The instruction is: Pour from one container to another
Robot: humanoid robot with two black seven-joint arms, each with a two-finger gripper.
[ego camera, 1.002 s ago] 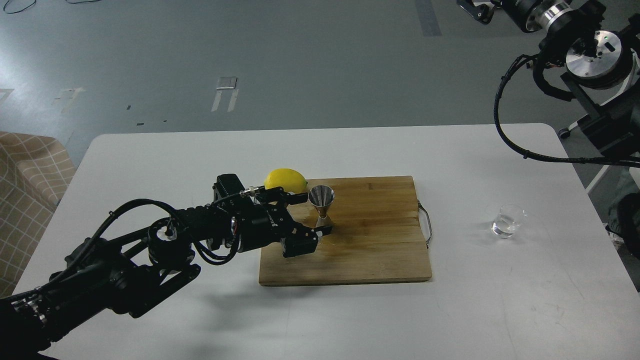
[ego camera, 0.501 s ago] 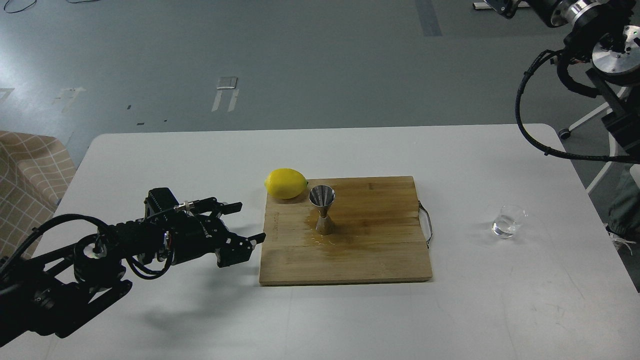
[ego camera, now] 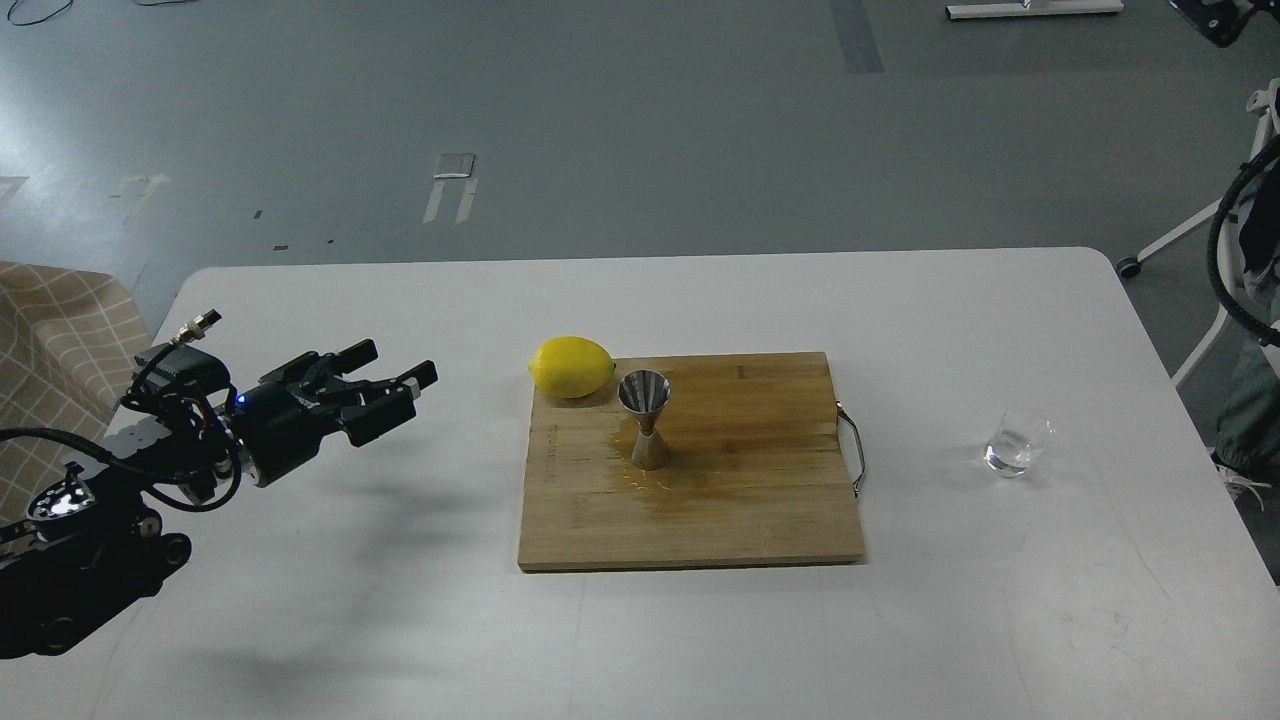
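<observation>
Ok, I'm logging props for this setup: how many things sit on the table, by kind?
Lemon: 1
Steel jigger: 1
Clear glass cup: 1
Wooden cutting board: 1
Total: 4
</observation>
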